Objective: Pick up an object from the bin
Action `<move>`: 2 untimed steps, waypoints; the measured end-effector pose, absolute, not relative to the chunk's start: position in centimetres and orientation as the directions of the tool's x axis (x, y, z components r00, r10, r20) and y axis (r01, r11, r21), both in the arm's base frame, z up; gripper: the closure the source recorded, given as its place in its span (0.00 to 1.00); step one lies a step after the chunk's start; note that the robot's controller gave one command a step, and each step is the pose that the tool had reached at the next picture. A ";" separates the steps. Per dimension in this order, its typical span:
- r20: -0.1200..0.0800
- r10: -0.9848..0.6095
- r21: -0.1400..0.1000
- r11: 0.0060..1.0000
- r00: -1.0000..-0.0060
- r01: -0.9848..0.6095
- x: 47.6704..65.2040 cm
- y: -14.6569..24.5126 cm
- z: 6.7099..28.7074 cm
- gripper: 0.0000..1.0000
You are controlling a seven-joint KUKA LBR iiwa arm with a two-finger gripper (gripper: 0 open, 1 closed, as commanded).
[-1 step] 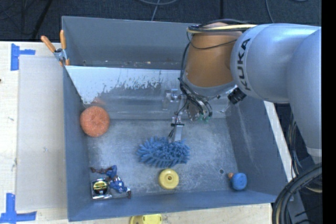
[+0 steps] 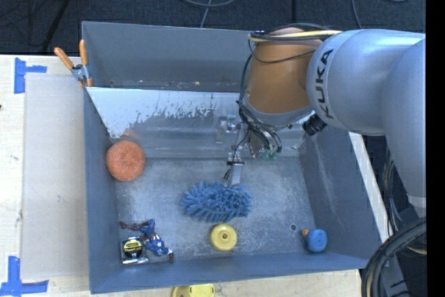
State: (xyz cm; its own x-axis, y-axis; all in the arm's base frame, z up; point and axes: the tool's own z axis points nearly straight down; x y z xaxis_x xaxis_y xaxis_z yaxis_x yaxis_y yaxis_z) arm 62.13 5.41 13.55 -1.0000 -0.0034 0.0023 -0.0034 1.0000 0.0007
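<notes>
My gripper (image 2: 234,173) hangs near the middle of the bin, its fingertips pointing down just above the far edge of a blue shaggy mop-like duster (image 2: 216,202). Nothing shows between the fingers, and they look close together. A round yellow disc (image 2: 223,237) lies just in front of the duster, near the bin's front wall.
An orange fuzzy ball (image 2: 126,161) sits at the left wall. A yellow-and-black tape measure beside a blue toy figure lies in the front left corner. A small blue ball (image 2: 316,240) rests at the front right. The arm with its orange cover fills the right rear.
</notes>
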 end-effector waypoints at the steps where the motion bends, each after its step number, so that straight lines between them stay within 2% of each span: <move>1: 0.000 -0.075 0.000 0.997 -0.997 -0.075 59.1 8.2 7.9 0.00; 2: 0.003 -0.091 0.000 0.996 -0.996 -0.091 58.5 8.5 12.0 0.00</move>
